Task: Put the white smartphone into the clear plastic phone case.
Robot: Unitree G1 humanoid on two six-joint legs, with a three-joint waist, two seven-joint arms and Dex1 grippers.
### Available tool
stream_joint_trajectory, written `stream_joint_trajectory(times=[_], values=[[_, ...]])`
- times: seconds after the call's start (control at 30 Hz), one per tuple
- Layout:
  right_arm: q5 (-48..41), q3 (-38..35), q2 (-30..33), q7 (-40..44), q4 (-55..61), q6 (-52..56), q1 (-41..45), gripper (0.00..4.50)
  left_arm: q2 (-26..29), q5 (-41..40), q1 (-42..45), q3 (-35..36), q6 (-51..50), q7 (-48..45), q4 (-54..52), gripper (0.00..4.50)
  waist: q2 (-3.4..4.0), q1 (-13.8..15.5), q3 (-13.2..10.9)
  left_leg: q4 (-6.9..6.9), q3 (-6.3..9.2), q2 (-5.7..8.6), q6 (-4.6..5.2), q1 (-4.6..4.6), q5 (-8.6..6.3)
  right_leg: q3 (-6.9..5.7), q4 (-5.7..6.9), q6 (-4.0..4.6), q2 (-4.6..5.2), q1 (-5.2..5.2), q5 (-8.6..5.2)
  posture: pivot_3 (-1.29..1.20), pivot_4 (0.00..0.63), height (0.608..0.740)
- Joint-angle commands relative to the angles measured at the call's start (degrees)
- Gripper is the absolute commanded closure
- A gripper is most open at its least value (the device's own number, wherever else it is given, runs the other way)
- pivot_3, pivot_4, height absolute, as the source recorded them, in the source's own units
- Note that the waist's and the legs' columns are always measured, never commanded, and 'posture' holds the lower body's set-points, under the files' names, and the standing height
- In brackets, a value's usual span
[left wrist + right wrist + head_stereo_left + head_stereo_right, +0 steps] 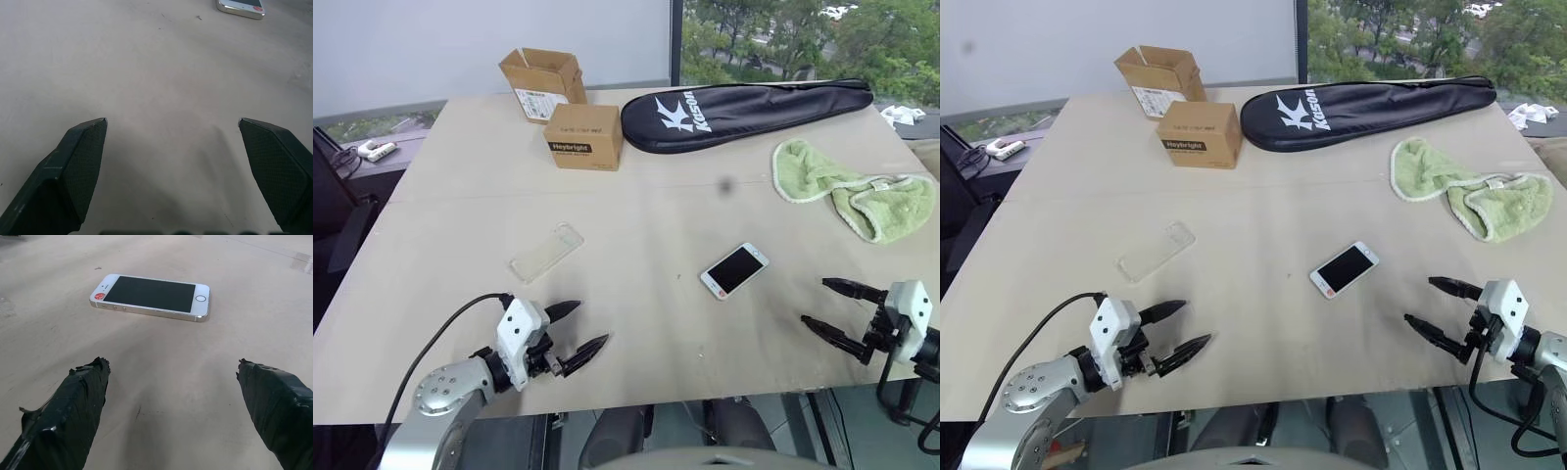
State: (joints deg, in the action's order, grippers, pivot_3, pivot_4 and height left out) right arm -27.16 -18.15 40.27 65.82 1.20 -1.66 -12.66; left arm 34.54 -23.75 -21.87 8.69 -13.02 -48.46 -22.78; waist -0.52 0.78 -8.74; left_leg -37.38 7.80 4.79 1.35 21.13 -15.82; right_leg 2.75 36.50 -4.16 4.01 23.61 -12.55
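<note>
The beige table [636,343] runs toward a window. At its near edge both grippers, left [579,331] and right [825,305], hover spread wide, holding nothing. Mid-table lies the phone [734,270], screen up; the case [547,252] sits well left, apart. Boxes [583,136] stand near the far edge.

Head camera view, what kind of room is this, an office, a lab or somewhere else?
Probably an office or lab test space by a window: a plain work table carrying cardboard boxes and a racket bag, a power strip to one side, and trees outside.
</note>
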Motion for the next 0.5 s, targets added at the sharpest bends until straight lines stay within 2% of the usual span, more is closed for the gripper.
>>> stream_joint_trajectory(times=[0.03,0.5], values=[[-0.36,-0.35,0.18,0.37,1.04,-0.79,-0.29,0.00,0.02,-0.05,0.42,0.68,1.15,0.33,-1.67,0.02,0.00,0.00,0.00,0.00,0.00,0.00,0.00,0.00,0.00,0.00,0.00,0.00,0.00,0.00,0.00,0.00,0.150,0.740],[-0.61,0.63,-0.48,-1.23,2.07,0.68,-1.00,0.00,-0.43,-1.55,2.84,1.20,-0.52,1.04,-0.03,0.02,0.00,0.01,0.00,0.00,0.00,0.00,0.00,0.00,0.00,0.00,0.00,0.00,0.00,0.00,0.00,0.00,0.150,0.740]])
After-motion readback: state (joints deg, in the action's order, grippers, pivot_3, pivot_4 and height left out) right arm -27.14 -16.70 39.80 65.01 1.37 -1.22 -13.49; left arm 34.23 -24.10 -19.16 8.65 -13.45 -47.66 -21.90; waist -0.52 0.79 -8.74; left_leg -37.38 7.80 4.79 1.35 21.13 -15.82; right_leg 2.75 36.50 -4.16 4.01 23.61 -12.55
